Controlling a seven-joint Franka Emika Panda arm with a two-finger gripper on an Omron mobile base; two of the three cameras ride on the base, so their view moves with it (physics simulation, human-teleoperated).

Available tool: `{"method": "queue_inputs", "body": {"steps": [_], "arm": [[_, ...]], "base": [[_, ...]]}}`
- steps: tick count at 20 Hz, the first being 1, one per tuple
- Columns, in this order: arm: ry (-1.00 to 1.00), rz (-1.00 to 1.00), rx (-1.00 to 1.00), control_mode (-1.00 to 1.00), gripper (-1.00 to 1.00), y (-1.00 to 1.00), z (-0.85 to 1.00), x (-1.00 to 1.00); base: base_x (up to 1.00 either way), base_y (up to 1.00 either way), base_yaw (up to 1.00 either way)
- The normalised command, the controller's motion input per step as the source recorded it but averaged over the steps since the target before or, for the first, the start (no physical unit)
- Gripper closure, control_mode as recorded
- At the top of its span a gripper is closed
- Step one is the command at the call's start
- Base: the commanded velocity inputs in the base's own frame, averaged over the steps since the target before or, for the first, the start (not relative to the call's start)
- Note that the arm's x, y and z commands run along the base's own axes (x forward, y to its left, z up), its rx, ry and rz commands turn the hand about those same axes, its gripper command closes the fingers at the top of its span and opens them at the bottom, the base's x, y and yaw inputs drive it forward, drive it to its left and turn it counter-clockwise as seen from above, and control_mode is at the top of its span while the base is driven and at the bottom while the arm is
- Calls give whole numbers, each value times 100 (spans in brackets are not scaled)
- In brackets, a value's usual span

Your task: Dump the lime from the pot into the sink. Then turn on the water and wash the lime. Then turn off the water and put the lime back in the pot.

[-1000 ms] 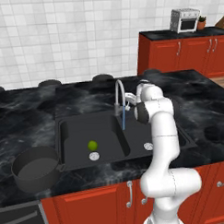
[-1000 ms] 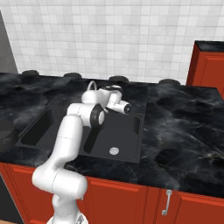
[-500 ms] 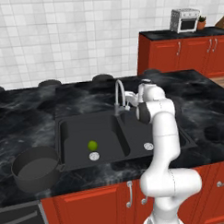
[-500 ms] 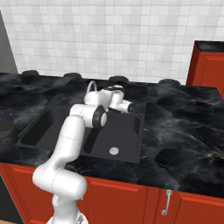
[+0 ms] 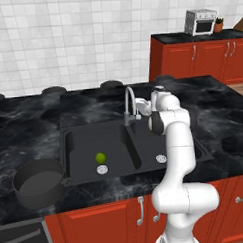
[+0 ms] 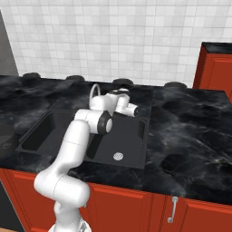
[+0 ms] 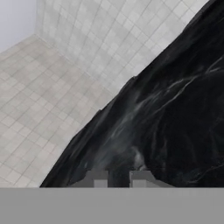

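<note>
Claw (image 7: 118,177) nearly closed, empty, beside faucet (image 5: 128,103); lime (image 5: 100,157) in sink (image 5: 74,140).

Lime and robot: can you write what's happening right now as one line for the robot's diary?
lime: in left basin of sink, beside drain | pot: on counter, left of sink | fingers: nearly shut, holding nothing | hand: by faucet

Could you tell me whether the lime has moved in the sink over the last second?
No. The lime lies in the left basin of the sink, just above that basin's silver drain, exactly as it did a second ago.
</note>
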Motion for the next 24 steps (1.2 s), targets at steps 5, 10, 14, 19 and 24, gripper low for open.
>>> {"method": "queue_inputs", "body": {"steps": [5,10,14,19,24], "arm": [[0,0,0,-100,-100,-7,19,3],[-1,0,0,-100,-100,-29,35,0],[-1,0,0,-100,-100,-46,52,0],[-7,-3,0,-100,-100,-52,82,-35],[-7,-10,0,-100,-100,-21,100,-98]], "base": [[0,0,0],[0,0,0],[0,0,0],[0,0,0],[0,0,0]]}}
